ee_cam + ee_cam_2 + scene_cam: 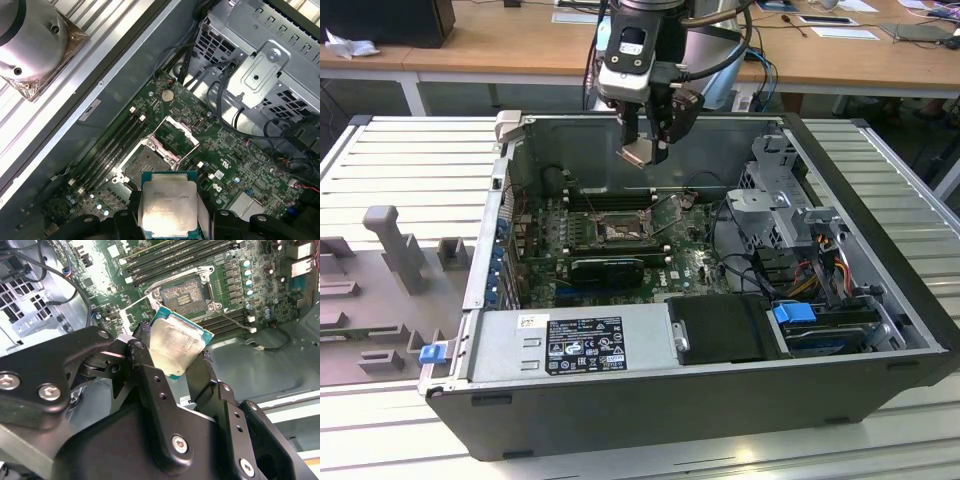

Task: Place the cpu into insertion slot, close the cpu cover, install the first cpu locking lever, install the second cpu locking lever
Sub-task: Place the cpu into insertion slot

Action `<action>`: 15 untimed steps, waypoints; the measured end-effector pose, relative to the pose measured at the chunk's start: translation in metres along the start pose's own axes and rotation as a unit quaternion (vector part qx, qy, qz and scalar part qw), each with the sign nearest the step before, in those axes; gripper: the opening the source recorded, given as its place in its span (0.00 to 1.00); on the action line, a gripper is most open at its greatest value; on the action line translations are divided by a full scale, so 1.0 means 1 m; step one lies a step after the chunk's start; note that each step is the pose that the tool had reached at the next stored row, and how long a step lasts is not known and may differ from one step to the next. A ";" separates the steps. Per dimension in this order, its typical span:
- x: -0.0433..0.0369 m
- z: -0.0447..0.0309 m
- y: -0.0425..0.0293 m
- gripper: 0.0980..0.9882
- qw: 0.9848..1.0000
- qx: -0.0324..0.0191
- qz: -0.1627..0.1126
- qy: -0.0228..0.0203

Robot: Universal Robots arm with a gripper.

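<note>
My gripper [645, 150] hangs over the open computer case, shut on the cpu [639, 153], a flat square chip with a pale metal top. In both wrist views the cpu [177, 342] [167, 202] sits between the black fingers [150, 385], gripped by its edges. Below it on the green motherboard lies the insertion slot [618, 232] [187, 292] [147, 161], uncovered, with its contact field showing. The cpu cover [176, 136] stands flipped open beside the slot; in the second wrist view the chip partly hides it. A thin wire lever [236, 321] stands free next to the slot.
Memory sticks [605, 195] run along the far side of the slot and a long black block [605, 268] lies on its near side. A drive cage [775, 200] with cables stands on the exterior view's right. The power supply [570, 345] fills the case's front.
</note>
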State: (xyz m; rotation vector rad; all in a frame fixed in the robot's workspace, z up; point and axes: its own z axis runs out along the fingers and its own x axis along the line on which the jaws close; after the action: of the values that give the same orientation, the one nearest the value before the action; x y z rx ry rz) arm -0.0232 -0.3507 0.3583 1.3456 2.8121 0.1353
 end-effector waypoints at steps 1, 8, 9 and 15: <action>0.0000 0.0000 0.0000 0.48 1.000 0.000 0.004 0.000; 0.0000 0.0002 0.0000 0.48 1.000 -0.001 0.028 -0.002; 0.0000 0.0001 0.0000 0.48 1.000 -0.001 0.030 -0.003; 0.0000 0.0002 0.0000 0.48 0.999 -0.001 0.045 -0.004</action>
State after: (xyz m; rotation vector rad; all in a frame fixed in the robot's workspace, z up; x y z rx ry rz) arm -0.0232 -0.3507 0.3580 1.4693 2.7452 0.1334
